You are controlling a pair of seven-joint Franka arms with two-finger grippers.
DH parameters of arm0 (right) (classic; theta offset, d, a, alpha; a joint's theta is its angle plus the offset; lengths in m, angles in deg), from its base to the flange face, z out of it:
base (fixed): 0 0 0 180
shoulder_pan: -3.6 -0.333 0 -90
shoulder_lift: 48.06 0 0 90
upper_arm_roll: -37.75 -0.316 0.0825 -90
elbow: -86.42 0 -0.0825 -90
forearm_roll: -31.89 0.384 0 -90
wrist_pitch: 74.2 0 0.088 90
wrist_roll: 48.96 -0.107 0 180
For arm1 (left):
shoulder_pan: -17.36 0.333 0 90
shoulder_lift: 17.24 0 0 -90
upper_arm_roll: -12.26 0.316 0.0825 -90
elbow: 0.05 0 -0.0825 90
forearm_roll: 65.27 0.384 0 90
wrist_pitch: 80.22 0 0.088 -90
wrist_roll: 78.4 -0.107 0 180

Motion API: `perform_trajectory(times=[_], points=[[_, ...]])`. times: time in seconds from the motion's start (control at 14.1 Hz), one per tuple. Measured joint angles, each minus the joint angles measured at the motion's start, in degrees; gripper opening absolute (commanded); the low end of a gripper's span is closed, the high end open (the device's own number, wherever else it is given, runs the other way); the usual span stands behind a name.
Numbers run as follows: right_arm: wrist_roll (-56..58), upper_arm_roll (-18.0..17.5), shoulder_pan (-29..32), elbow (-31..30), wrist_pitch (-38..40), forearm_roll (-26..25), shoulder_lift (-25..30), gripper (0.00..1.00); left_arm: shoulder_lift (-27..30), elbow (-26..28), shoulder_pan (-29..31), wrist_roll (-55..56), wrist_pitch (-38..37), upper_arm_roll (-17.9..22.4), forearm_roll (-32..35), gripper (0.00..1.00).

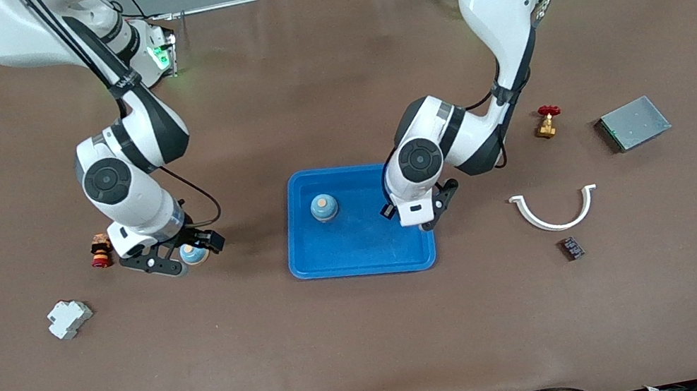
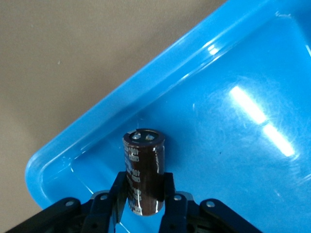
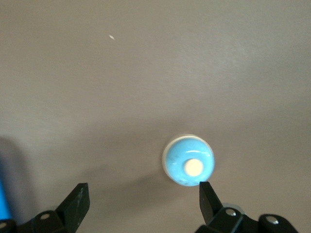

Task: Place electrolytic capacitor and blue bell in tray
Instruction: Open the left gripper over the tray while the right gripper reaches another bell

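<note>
Only in the left wrist view: electrolytic capacitor (image 2: 144,172), dark brown, pinched on its side in the left gripper (image 2: 143,183), low over a corner of the tray (image 2: 97,121). Hidden under the arm in the front view. Pale print down its side, too small to read.

In the right wrist and front views: right gripper (image 3: 142,191) spread wide, still well above a blue bell (image 3: 188,166) on the bench (image 3: 146,73). Bell below the fingers (image 3: 77,204), closer to one of them.

Only in the front view: another blue bell (image 1: 323,207) sitting inside the tray.

Counted: two blue bells, one capacitor, one tray. Toward the right arm's end, one red and yellow stack (image 1: 101,250) and one white switch block (image 1: 69,318). Toward the left arm's end, one brass valve (image 1: 548,121) with a red handle, one grey metal box (image 1: 635,123), one white curved piece (image 1: 555,208) and one small dark block (image 1: 571,248).
</note>
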Motion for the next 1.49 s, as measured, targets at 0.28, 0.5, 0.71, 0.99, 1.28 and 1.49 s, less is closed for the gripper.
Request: perform_trajectory(times=[0.28,0.5,0.71,0.99,1.28,1.49], points=[[2.42,-0.02,0.76,-3.93,-4.91,0.00,0.07,1.00,-0.18,-0.09,-0.04,0.27,0.05,0.04,0.00,0.69],[4.52,-0.02,1.77,-5.27,-7.14,0.00,0.07,1.00,-0.19,-0.23,-0.20,0.27,0.05,0.02,0.00,1.00],[6.84,0.00,3.49,-6.89,-10.27,0.00,0.07,1.00,-0.13,-0.89,-1.31,0.26,0.05,0.14,0.09,1.00],[7.98,0.00,4.41,-7.85,-12.02,0.00,-0.31,1.00,2.98,-2.11,0.12,-5.30,-7.09,1.20,4.24,1.00],[8.15,0.04,4.68,-8.34,-16.35,-0.01,-4.48,1.00,8.37,-2.21,7.93,-20.31,-14.54,1.65,4.60,1.00],[8.22,0.06,4.76,-8.20,-17.38,-0.02,-6.76,1.00,9.45,-1.99,13.97,-30.46,-15.18,1.86,5.93,1.00]])
